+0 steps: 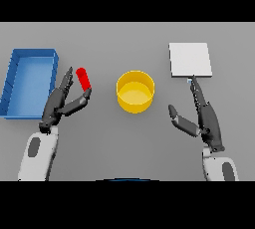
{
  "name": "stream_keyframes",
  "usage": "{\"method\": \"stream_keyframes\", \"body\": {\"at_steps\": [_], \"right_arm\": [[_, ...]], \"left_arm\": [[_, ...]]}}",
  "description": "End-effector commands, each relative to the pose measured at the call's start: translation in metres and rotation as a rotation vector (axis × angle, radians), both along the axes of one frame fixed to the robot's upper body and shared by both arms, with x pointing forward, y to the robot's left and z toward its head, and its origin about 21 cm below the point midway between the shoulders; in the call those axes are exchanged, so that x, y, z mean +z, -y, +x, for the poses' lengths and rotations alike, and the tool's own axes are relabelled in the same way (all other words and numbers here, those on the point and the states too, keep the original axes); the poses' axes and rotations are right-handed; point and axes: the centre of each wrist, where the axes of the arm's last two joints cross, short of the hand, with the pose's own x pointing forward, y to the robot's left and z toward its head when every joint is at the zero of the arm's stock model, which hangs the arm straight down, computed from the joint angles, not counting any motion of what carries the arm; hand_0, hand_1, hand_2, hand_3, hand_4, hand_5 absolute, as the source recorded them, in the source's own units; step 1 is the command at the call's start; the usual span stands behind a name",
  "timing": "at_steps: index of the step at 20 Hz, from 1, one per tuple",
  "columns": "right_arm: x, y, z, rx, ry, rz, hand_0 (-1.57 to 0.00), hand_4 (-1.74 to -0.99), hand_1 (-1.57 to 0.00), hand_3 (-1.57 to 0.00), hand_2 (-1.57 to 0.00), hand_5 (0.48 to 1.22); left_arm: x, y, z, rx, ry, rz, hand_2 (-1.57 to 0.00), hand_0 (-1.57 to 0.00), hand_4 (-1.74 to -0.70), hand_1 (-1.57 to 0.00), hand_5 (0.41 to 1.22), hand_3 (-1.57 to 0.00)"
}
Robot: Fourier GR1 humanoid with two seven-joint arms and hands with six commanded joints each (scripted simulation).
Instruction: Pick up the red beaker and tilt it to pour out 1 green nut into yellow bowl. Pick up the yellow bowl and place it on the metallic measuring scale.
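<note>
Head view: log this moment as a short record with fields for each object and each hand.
red beaker: upright, between the thumb and fingers of the left hand, not yet clearly gripped
yellow bowl: on the table centre, no nut visible inside
metallic measuring scale: pale square pad, far right, nothing on it
blue tray: far left, beside the left hand
right hand: open, fingers straight, tips at the scale's near edge

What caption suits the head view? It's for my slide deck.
Left hand reaching the red beaker beside the yellow bowl; right hand open below the scale.
</note>
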Motion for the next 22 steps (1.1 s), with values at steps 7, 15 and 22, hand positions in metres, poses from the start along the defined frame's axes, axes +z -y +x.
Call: {"method": "stream_keyframes", "body": {"at_steps": [7,15,22], "right_arm": [[-0.001,0.0,0.003,-0.001,-0.006,-0.001,0.0,-1.227,0.0,0.0,0.0,0.63],[0.0,0.003,-0.001,-0.018,-0.005,0.001,0.0,-1.242,0.0,0.0,0.0,0.642],[0.001,0.006,-0.001,-0.028,-0.015,0.0,0.0,-1.24,0.0,0.0,0.0,0.645]], "left_arm": [[-0.002,0.01,0.035,-0.032,0.018,0.043,0.0,0.0,-1.2,0.0,0.657,0.0],[-0.011,0.022,0.06,-0.009,0.022,0.039,0.0,0.0,-1.23,0.0,0.687,0.0],[-0.026,0.035,0.069,0.027,0.064,-0.079,-0.29,-0.21,-1.4,-0.23,0.787,-0.25]]}}
